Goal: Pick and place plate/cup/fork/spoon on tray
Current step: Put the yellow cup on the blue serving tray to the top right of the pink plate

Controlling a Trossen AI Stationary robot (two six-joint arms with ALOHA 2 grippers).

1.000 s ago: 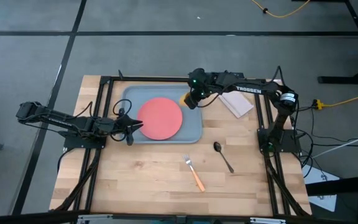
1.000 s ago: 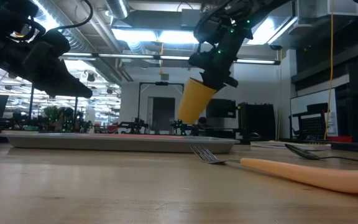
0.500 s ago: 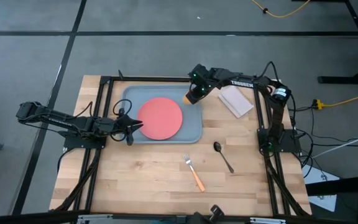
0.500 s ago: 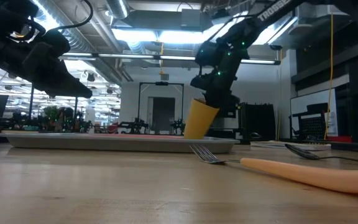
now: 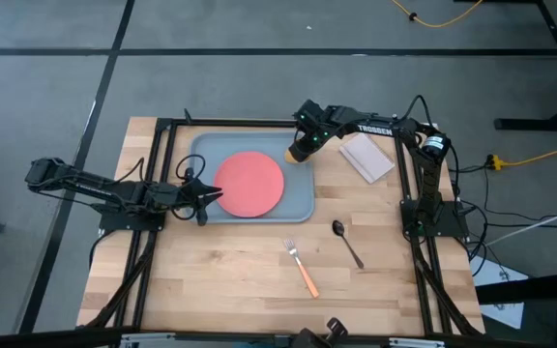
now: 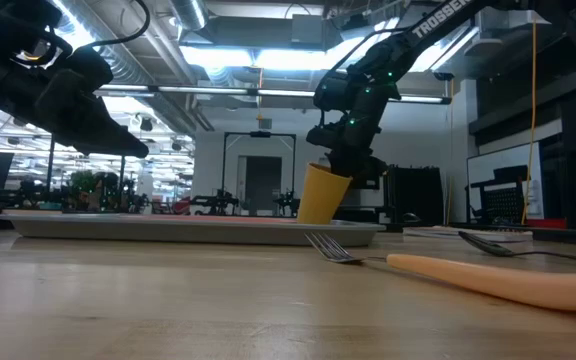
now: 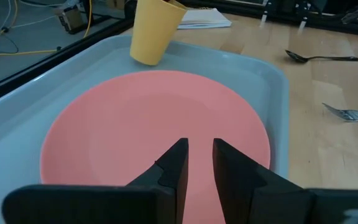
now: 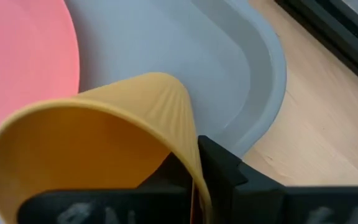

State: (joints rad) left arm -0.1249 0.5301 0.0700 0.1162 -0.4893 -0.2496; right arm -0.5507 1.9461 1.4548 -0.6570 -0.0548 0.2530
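The grey-blue tray (image 5: pixel 298 198) lies at the table's far middle with the salmon-pink plate (image 5: pixel 249 184) flat in it. My right gripper (image 5: pixel 304 144) is shut on the yellow cup (image 5: pixel 295 154) over the tray's far right corner. The cup also shows in the left wrist view (image 7: pixel 154 28) and the low view (image 6: pixel 323 195). My left gripper (image 7: pixel 199 163) hovers above the plate's left edge with a narrow gap between its fingers, holding nothing. The orange-handled fork (image 5: pixel 303 270) and the dark spoon (image 5: pixel 347 242) lie flat on the wood. My right gripper holds the cup by its rim wall (image 8: pixel 185 134), with one finger (image 8: pixel 219 165) outside the wall and the other inside the cup. The fingers come slanting down from the table's right. The cup is tilted, mouth up toward the gripper, its base (image 7: pixel 145 58) down at the tray's floor.
A white folded napkin (image 5: pixel 366 157) lies right of the tray's far corner. The fork (image 6: pixel 468 272) and spoon (image 6: pixel 498 243) lie on the near right part of the table. Black frame rails run along both table sides.
My right gripper has gone down with the cup over the tray's far right corner. The cup has stayed tilted and has come from well above the tray down to the tray's floor. My left arm has kept still.
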